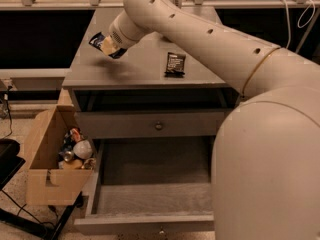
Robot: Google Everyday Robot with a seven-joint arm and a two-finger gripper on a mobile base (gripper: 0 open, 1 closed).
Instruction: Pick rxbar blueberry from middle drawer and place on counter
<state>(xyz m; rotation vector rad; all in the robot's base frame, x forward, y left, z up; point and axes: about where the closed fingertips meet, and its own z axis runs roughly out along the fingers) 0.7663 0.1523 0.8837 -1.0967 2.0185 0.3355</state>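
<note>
The rxbar blueberry (96,38) is a small flat bar in a dark blue wrapper with pale print. It hangs tilted above the left part of the table (140,69), long axis running upper left to lower right. The pincer (108,46) is opening to release it. A black bar (175,64) lies well to its right

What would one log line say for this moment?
gripper: releasing rxbar blueberry above counter, left side | middle drawer: open | black bar: on counter

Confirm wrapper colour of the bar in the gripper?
Dark blue, camera view; the gripper is releasing the rxbar above the counter's left side.
</note>
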